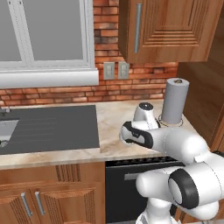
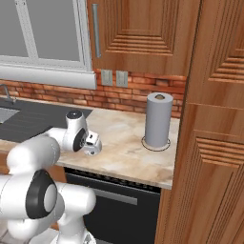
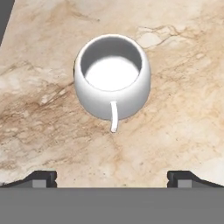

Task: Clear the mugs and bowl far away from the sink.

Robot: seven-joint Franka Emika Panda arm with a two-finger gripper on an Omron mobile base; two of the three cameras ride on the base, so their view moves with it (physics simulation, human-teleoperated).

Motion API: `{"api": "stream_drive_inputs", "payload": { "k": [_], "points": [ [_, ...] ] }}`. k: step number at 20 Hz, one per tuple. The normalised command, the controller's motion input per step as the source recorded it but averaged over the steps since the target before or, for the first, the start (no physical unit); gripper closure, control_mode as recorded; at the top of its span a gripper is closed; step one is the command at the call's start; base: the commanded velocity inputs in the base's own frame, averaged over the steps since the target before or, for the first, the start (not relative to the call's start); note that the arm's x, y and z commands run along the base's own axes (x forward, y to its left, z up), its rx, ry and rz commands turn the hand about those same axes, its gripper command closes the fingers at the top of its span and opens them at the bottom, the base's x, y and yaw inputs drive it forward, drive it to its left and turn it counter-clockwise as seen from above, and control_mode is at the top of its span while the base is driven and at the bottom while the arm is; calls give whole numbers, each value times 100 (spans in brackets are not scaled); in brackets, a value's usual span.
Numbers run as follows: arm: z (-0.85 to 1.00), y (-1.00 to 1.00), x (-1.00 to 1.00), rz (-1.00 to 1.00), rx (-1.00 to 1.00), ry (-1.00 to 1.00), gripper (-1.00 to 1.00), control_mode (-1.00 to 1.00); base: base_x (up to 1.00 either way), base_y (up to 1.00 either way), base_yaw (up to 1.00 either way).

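Mug: white mug (image 3: 112, 78), squat and round, stands upright on the marble counter (image 3: 183, 113); its thin handle faces the hand camera, and the inside shows nothing but its white bottom.
Gripper: gripper (image 3: 112, 177) hangs above the mug, apart from it; the two dark fingertips (image 3: 41, 178) stand wide apart at the frame's lower corners, jaws open, holding nothing.
Counter: beige marble with brown veins, running from the sink to the tall cabinet.
Sink: dark grey sink (image 1: 48, 127) with a ribbed drainboard lies at the left end of the counter; a lighter basin and a bit of faucet show at the far left edge.
Paper towel: grey roll (image 2: 158, 120) stands upright on a round base near the back right of the counter, well apart from the sink.
Wall: red brick (image 1: 131, 85) with two pale outlets below the upper cabinet.
Window: frosted panes in a white frame with a wide sill, above the sink.
Cabinets: brown wood above, below and along the right side; a black oven front sits under the counter.
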Motion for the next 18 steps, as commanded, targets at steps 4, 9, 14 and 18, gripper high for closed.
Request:
{"api": "stream_drive_inputs", "payload": {
  "k": [4, 9, 14, 18],
  "points": [
    [-10, 0, 6, 0, 0, 0, -100, -100, 0, 0, 0],
    [-14, 0, 17, 0, 0, 0, -100, -100, 0, 0, 0],
    [-17, 0, 14, 0, 0, 0, -100, -100, 0, 0, 0],
    [-5, 0, 11, 0, 0, 0, -100, -100, 0, 0, 0]
  ]
}}
